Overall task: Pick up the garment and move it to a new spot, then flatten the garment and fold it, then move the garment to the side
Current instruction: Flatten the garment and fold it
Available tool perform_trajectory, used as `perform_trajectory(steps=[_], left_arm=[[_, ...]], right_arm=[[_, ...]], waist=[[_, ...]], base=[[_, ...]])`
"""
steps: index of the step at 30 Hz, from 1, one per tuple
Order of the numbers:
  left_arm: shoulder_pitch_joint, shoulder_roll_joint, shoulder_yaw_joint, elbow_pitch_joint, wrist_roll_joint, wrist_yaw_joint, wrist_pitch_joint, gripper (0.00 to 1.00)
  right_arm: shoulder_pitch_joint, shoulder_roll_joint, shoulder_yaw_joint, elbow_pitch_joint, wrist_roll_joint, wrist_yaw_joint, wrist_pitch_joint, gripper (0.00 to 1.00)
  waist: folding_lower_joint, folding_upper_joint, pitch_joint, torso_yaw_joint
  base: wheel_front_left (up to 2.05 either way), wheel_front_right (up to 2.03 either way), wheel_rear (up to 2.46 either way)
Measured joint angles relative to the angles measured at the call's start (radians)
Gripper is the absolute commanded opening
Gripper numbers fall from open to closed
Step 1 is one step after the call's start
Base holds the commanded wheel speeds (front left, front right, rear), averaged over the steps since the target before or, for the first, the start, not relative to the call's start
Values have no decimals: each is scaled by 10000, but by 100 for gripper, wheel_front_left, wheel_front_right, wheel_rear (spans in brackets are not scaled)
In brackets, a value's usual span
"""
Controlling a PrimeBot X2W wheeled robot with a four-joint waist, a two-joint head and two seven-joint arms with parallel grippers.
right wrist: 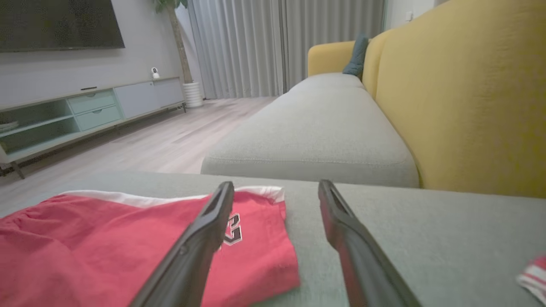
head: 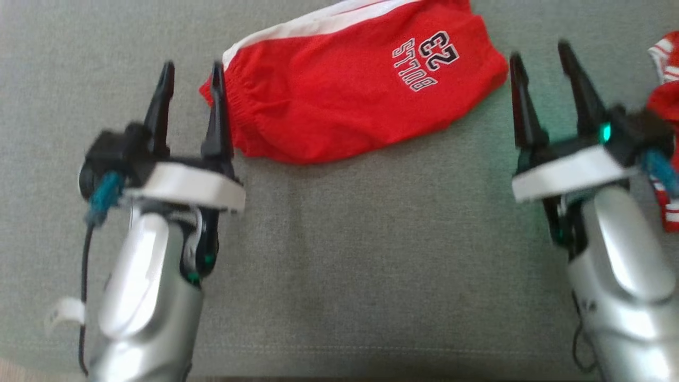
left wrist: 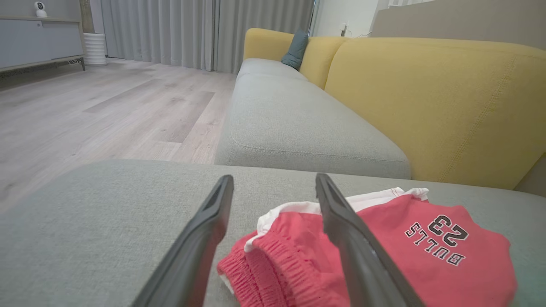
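As far as can be judged from the layout, the red Bulls shorts (head: pixel 350 95) are already folded. They are laid as a compact bundle on the grey sofa cushion (head: pixel 339 254), with the white side stripe along the far edge and the "BULLS 23" print facing up.

The left hand (head: pixel 192 66) is held open and empty, fingers just beside the elastic waistband end. Whether the inner finger touches the cloth cannot be told. The right hand (head: pixel 538 51) is also spread open with nothing gripped, just beside the opposite end of the shorts.

Pick-up, relocation, flattening and fold are judged done. In the left wrist view the waistband is seen doubled in layers and a bit puffy, so the fold is not fully flat.

Left to do: the move to the side. A fresh grasp is called for, likely at both ends so the fold is not lost.

A second red-and-white striped garment (head: pixel 666 95) is lying at the right edge, near the right hand, and should not be caught.
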Motion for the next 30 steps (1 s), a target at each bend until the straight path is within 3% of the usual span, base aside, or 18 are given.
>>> perform_trajectory(steps=[12, 30], left_arm=[[2126, 8, 280, -813, 422, 52, 0, 100], [2405, -4, 504, -815, 612, 40, 0, 100]], right_arm=[[2899, 681, -1043, -1898, -644, 0, 554, 100], [3270, 897, -1302, -2855, -767, 0, 1198, 100]], waist=[[0, 0, -673, -238], [0, 0, -673, -211]], base=[[0, 0, 0], [0, 0, 0]])
